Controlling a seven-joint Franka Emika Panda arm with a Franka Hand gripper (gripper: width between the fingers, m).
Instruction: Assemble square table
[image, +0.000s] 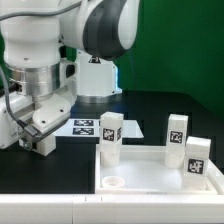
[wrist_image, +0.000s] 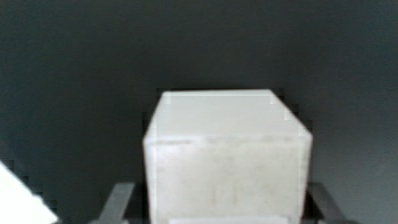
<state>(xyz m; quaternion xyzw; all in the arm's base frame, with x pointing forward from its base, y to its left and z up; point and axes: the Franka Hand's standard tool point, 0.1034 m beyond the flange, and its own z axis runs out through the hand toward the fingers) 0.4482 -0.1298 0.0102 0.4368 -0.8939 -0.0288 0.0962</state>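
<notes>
So the fingers (wrist_image: 217, 203) are clamped around a white table leg (wrist_image: 226, 150) over the black counter (image: 150, 108). The square tabletop panel (image: 155, 175) sits nearby with three tagged legs (image: 110, 135) on it.

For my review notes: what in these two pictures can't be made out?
- White block: wrist view, its lower end is cut off by the frame edge.
- Tabletop panel: exterior view, its near corner is cut off.
</notes>
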